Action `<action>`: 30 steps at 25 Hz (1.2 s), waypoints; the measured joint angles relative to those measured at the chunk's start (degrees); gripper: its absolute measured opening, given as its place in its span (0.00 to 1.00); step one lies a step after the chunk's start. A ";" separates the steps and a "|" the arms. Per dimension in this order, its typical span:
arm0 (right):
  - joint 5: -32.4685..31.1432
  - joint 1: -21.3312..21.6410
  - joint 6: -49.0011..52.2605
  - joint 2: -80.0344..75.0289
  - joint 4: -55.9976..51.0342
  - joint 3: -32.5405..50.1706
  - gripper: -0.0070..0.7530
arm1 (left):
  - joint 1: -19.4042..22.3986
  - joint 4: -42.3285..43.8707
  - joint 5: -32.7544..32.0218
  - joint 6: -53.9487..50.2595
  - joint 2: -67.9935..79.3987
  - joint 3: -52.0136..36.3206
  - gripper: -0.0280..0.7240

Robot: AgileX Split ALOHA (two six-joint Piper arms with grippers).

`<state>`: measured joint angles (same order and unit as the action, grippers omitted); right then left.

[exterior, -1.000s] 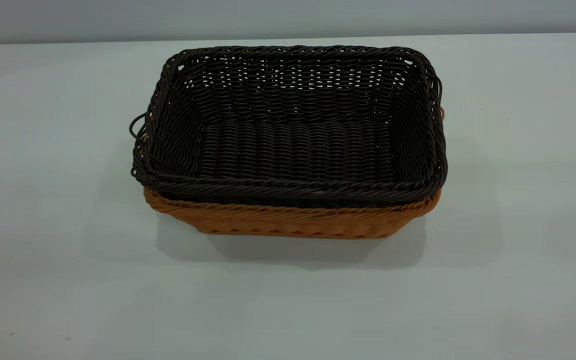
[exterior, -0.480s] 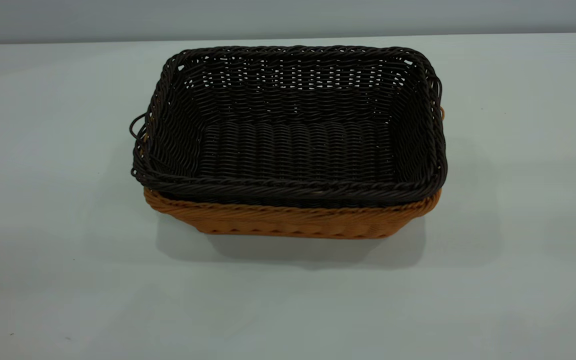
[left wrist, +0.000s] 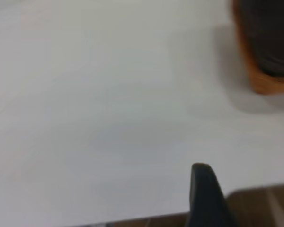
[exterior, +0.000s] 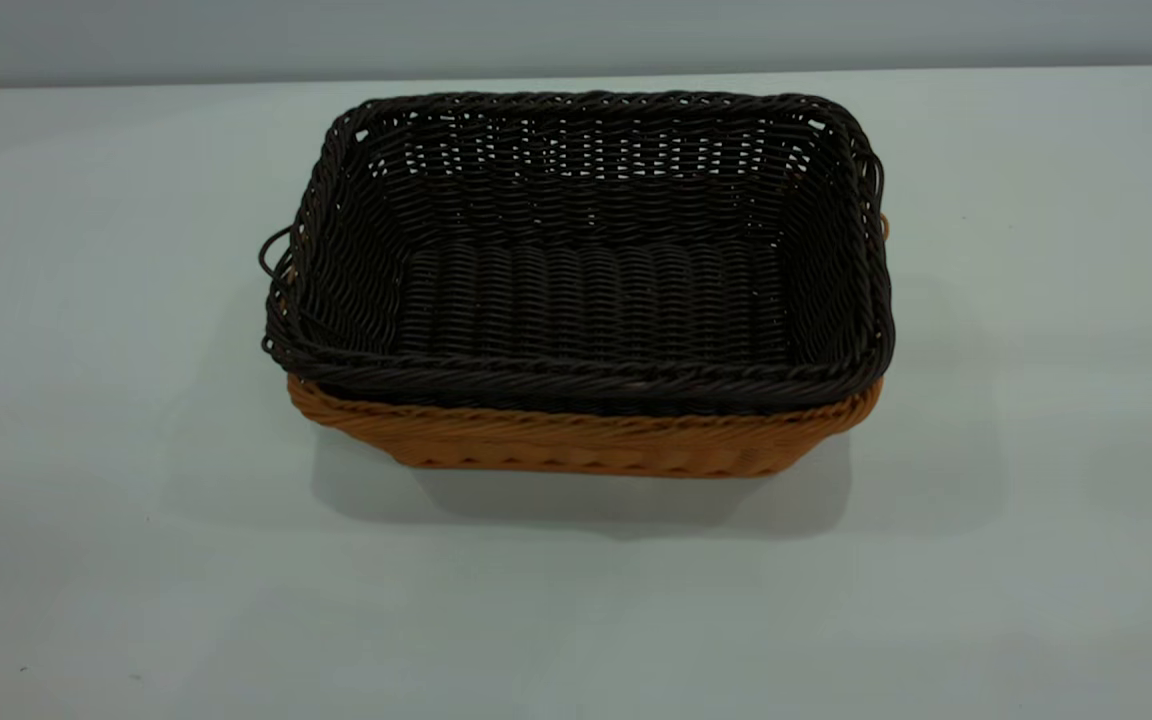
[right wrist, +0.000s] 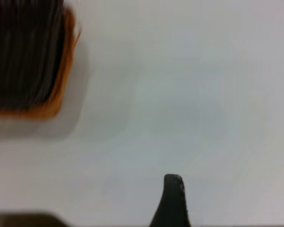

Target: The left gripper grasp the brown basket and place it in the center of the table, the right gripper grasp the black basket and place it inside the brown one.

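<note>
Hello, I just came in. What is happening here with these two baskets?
Nothing is being handled at this moment. The black basket sits nested inside the brown basket, around the middle of the table, so the stacking looks done. Neither arm appears in the exterior view. Each wrist view shows only one dark fingertip, the left gripper's and the right gripper's, above bare table and apart from the baskets.

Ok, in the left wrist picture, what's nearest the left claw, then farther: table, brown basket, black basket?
From the left claw:
1. table, right beneath it.
2. brown basket, outer corner showing.
3. black basket, nested inside the brown one.
</note>
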<state>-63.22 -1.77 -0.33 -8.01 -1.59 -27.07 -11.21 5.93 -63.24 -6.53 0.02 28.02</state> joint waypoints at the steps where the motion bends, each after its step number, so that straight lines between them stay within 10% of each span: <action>1: -0.05 0.12 0.00 2.71 0.00 0.00 0.73 | 2.52 0.00 0.00 0.05 -0.47 0.00 0.55; 7: -0.98 0.06 0.00 8.92 0.07 -0.05 0.73 | 10.23 0.06 -0.18 0.05 -1.11 0.00 0.55; 30: -0.98 -0.03 0.00 8.92 0.07 -0.05 0.59 | 10.53 0.06 -0.18 0.01 -1.15 0.00 0.55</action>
<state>-64.20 -1.80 -0.33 0.91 -1.51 -27.12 -0.69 6.00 -63.42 -6.52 -1.13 28.02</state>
